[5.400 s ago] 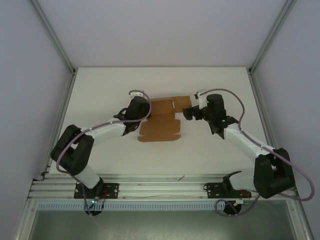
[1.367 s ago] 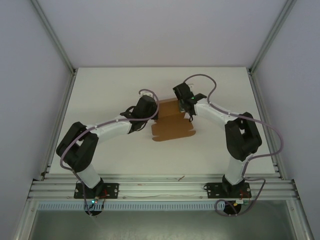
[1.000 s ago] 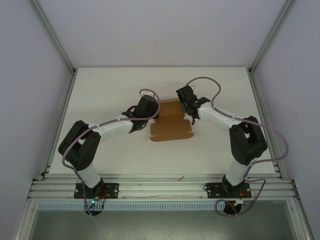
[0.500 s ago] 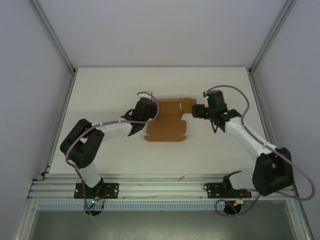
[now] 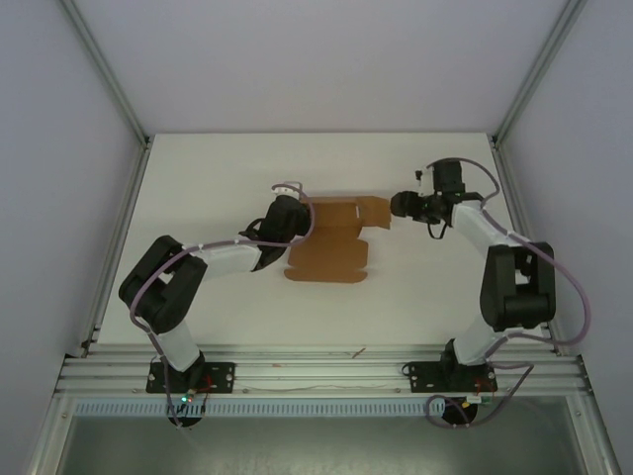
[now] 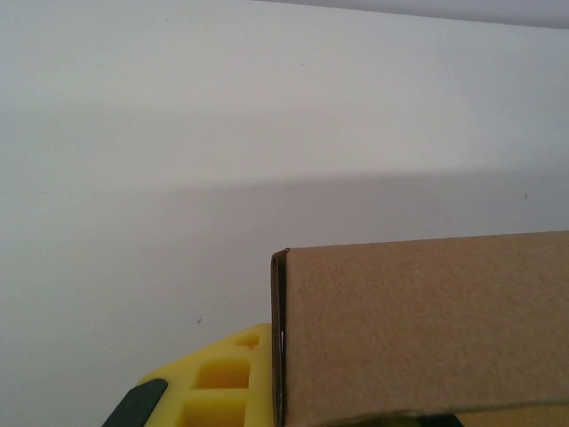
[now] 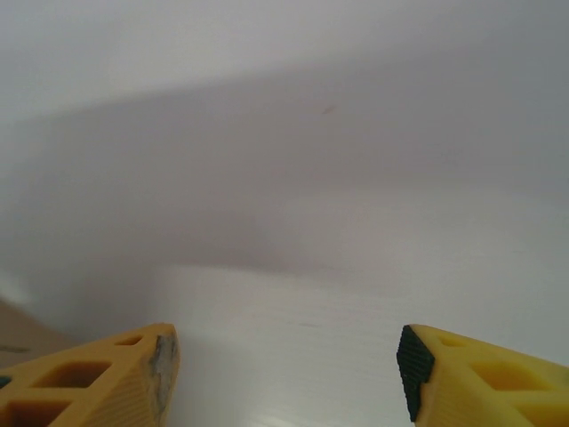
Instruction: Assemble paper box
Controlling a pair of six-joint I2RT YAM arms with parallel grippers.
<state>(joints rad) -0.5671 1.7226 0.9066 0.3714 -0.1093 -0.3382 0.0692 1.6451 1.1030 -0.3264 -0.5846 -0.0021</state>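
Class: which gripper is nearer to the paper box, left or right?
Left. The left gripper is at the paper box's left edge, with cardboard right beside it in the wrist view. The right gripper is open, just beyond the box's right flap.

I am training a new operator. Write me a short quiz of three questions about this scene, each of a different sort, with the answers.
1. True or false: the right end effector is shut on the paper box.
2. Where does the paper box lie? A) on the table, between the two arms; B) on the metal rail at the near edge; C) in the far right corner of the table.
3. In the left wrist view, what colour is the finger beside the cardboard edge?
Key: 1 false, it is open and holds nothing; 2 A; 3 yellow.
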